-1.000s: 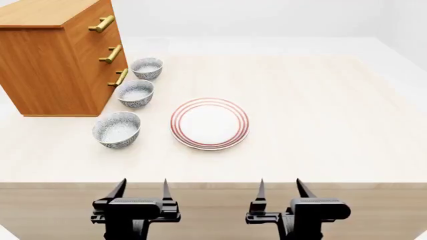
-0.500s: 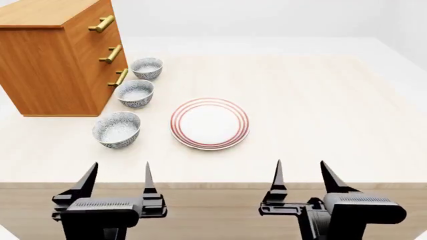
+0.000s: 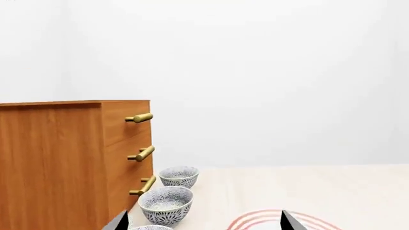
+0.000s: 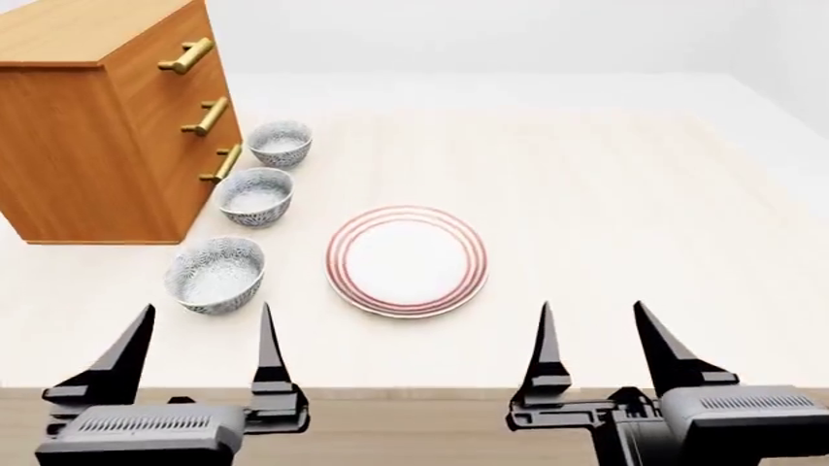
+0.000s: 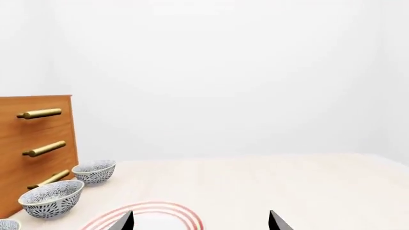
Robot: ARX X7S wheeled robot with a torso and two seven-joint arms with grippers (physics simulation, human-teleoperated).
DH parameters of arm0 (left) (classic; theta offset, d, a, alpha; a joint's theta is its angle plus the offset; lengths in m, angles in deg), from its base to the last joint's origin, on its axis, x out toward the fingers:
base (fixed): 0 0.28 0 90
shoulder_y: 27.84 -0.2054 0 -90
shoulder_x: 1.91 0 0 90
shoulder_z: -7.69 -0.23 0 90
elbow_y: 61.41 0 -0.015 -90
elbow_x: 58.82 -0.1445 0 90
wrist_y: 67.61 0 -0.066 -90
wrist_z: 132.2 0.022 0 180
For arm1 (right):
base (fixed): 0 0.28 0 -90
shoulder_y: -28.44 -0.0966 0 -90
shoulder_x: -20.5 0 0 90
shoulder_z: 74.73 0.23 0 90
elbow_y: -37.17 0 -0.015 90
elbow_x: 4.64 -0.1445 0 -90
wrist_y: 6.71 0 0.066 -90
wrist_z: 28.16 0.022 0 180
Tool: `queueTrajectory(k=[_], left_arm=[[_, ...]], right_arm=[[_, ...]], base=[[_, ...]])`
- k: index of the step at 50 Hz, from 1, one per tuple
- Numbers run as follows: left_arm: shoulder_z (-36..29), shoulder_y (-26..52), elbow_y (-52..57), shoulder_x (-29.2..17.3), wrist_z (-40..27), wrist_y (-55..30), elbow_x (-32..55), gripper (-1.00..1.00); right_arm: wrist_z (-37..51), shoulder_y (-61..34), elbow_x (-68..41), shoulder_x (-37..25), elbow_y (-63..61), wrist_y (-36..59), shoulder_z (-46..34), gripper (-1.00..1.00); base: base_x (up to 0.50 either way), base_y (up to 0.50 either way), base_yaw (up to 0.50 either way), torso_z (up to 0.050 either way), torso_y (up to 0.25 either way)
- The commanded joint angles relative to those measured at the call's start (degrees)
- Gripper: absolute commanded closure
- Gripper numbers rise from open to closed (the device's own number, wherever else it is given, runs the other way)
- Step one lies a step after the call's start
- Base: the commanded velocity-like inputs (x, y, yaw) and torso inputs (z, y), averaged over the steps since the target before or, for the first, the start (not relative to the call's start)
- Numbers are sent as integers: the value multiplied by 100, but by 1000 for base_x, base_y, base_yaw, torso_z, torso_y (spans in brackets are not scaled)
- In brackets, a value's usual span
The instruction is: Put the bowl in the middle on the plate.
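Both hands low at the frame bottom over the near bench edge, fingers pointing up and spread, holding nothing: left hand lower left, right hand lower right. Three speckled bowls, all empty, run in a line beside the wooden drawer cabinet at upper left; the bowl is the middle one. One plate, empty, sits mid-frame just right of the row, apart from all bowls.

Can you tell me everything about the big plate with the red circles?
The plate is big, round and white, with thin red rings around its rim. It looks smooth, like ceramic, and lies flat on the pale wooden table. Nothing is on it and nothing touches it. Three speckled bowls stand apart on its left, the middle bowl among them. Both grippers sit nearer the robot, away from it.
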Motion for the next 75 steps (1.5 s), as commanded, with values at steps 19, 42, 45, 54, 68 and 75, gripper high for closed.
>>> queueTrajectory(k=[19, 42, 45, 54, 68, 75], left_arm=[[-114, -77, 189, -180, -197, -8, 71, -100], [-240, -53, 146, -284, -289, -1, 127, -100], [-235, -36, 141, -292, -298, -21, 164, -100], [-255, -40, 154, -330, -344, -17, 182, -100], [-339, -53, 198, -391, -401, -41, 183, -100], [-365, -51, 180, -421, -425, -9, 186, -100]], right_arm=[[155, 49, -98, -170, -125, 24, -128, -100], [301, 16, -112, -249, -10, -33, -190, -100], [308, 8, -91, -265, 11, -53, -222, -100], [335, 0, -106, -303, 14, -47, -260, -100], [403, 6, -28, -373, 36, -57, -365, -100], [424, -25, -72, -394, 112, -131, -335, -100]], base=[[500, 0, 0, 0, 0], [236, 138, 0, 0, 1], [0, 500, 0, 0, 0], [0, 500, 0, 0, 0], [0, 500, 0, 0, 0], [0, 344, 0, 0, 0]])
